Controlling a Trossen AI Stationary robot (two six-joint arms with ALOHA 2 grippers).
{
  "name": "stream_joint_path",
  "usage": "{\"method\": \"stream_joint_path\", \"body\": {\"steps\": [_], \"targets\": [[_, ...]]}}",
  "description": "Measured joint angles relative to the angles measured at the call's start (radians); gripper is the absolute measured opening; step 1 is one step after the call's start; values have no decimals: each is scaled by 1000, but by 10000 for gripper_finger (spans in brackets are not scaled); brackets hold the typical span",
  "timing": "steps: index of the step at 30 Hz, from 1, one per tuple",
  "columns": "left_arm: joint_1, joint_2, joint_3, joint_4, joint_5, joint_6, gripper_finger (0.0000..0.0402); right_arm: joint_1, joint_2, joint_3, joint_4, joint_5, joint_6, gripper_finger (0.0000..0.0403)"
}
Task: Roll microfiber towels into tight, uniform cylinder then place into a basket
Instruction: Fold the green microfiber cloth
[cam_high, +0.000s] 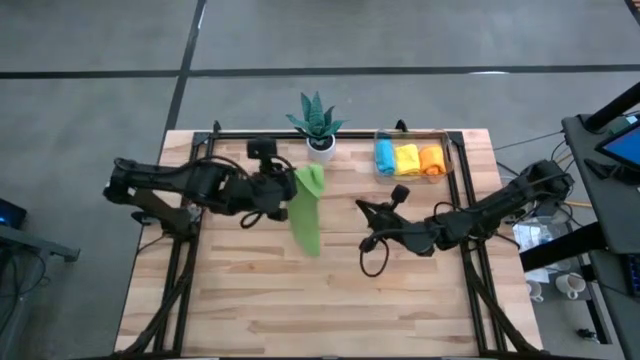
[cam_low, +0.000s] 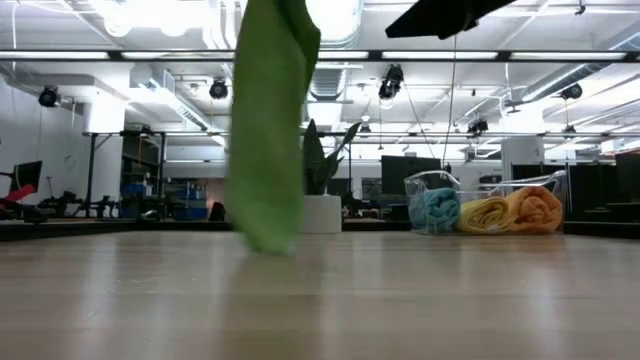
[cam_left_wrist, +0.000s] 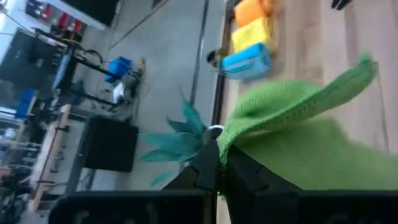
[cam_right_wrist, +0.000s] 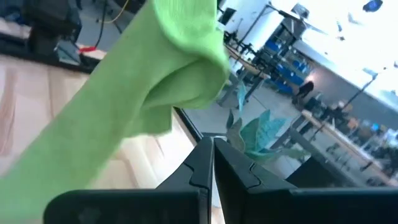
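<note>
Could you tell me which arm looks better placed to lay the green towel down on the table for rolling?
Left, probably. The left gripper is shut on the green towel, which hangs to the table. The right gripper is shut on nothing, off to the side.

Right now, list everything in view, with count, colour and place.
Green towel: one, hanging from the left gripper, lower end at the table.
Rolled towels: three, blue, yellow, orange, side by side in the basket.
Basket: one, clear, back right of the table.
Potted plant: one, green in a white pot, back centre.
Table: one, light wood.
Left gripper: shut on the green towel's top.
Right gripper: shut, empty, right of the towel.
</note>
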Motion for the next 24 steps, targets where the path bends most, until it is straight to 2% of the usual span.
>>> {"method": "stream_joint_path", "body": {"steps": [2,4,6,8,10,12,13,14,17,18,20,24], "targets": [[1,2,-19,4,41,-5,0,-1,0,0,20,-2,-42,8],[1,1,-46,6,115,38,0,-1,-4,8,30,-1,-58,8],[1,4,-74,11,137,94,0,-1,-11,10,28,-1,-55,8],[1,17,-94,11,97,170,0,0,-12,9,19,-6,-35,8],[2,33,-96,16,11,222,0,1,-11,8,-1,-9,-10,8],[15,52,-58,27,-25,247,0,1,-7,8,-16,-9,7,8],[22,57,-32,32,2,244,0,1,-5,8,-25,-9,15,8],[32,60,-8,46,77,241,0,0,1,8,-30,-10,20,8],[59,60,25,143,380,217,0,0,17,8,-32,-10,25,8],[67,60,25,163,431,201,0,0,22,8,-38,-10,36,9],[75,62,25,135,451,171,0,1,30,8,-67,-11,69,9],[80,70,22,-61,450,45,0,1,36,8,-178,-12,138,9]]}}
